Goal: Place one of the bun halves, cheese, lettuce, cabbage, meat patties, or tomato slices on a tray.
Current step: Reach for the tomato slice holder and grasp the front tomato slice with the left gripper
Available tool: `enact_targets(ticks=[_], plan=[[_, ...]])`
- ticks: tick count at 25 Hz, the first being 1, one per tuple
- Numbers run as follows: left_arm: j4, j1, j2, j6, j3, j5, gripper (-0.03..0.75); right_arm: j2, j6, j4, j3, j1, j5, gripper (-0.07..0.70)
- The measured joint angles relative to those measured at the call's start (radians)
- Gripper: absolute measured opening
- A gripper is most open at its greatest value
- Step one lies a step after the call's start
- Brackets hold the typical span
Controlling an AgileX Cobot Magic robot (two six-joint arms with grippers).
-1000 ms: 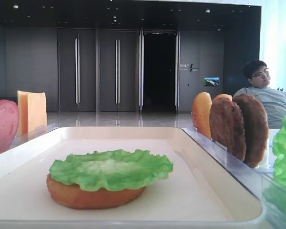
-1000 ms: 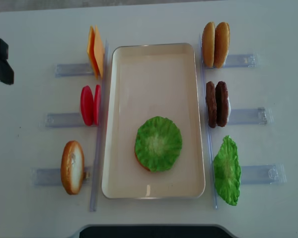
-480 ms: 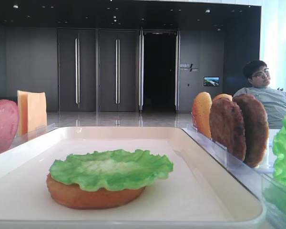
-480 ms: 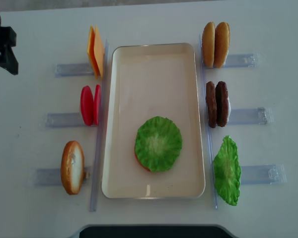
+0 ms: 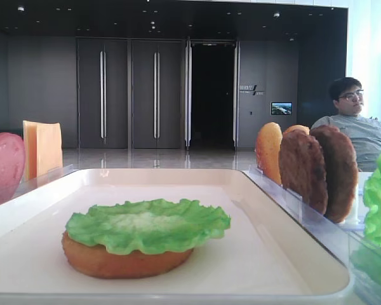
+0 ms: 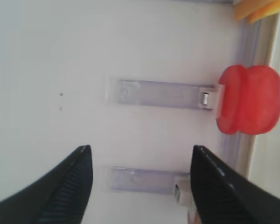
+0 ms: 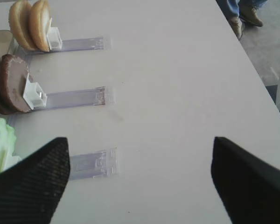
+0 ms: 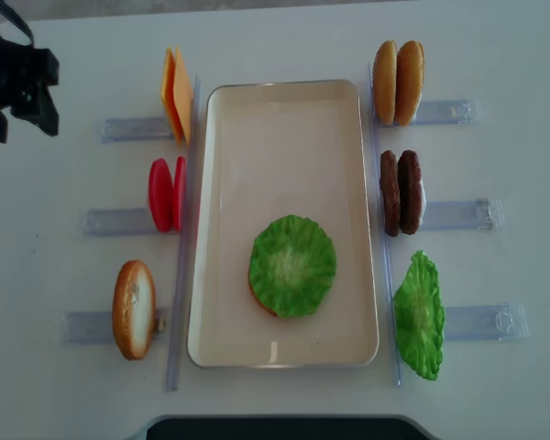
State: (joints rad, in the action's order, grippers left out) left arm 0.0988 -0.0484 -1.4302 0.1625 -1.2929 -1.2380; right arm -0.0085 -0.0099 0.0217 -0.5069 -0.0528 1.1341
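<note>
Sitting on the tray (image 8: 222,229), a lettuce (image 8: 292,265) leaf covers 1 bun half (image 5: 124,261). Left of the tray stand another bun half (image 8: 133,309), 2 tomato slices (image 8: 166,194) and the cheese (image 8: 175,93); right, spare lettuce (image 8: 418,316), 2 meat patties (image 8: 401,192), 2 buns (image 8: 398,82). The left gripper (image 6: 137,179) hangs wide open, empty, beside the tomatoes. The right gripper (image 7: 137,179) is spread apart over bare table.

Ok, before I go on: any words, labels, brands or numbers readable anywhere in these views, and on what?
Wall sign beside the dark doorway: light lettering, too small and blurred to read.
Small wall screen: shows a picture, no legible text.
Tray, food pieces, clear holders, table: no text or labels visible.
</note>
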Motion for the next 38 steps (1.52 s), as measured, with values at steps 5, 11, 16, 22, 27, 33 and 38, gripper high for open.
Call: enact_targets(ticks=[5, 11, 16, 22, 27, 33, 38], plan=[[0.009, -0.172, -0.002, 0.135, 0.0, 0.0, 0.503, 0.0, 0.0, 0.0, 0.0, 0.0, 0.0, 0.584], [0.026, -0.295, -0.034, 0.292, 0.0, 0.0, 0.503, 0.0, 0.0, 0.0, 0.0, 0.0, 0.0, 0.584], [0.028, -0.355, -0.084, 0.361, -0.001, 0.0, 0.503, 0.0, 0.0, 0.0, 0.0, 0.0, 0.0, 0.584], [0.019, -0.377, -0.14, 0.437, -0.001, 0.002, 0.503, 0.0, 0.0, 0.0, 0.0, 0.0, 0.0, 0.584], [0.017, -0.377, -0.172, 0.444, -0.001, 0.006, 0.503, 0.0, 0.0, 0.0, 0.0, 0.0, 0.0, 0.584], [0.003, -0.377, -0.225, 0.445, -0.03, 0.007, 0.503, 0.0, 0.0, 0.0, 0.0, 0.0, 0.0, 0.584], [0.001, -0.377, -0.288, 0.445, -0.084, 0.011, 0.503, 0.0, 0.0, 0.0, 0.0, 0.0, 0.0, 0.584]])
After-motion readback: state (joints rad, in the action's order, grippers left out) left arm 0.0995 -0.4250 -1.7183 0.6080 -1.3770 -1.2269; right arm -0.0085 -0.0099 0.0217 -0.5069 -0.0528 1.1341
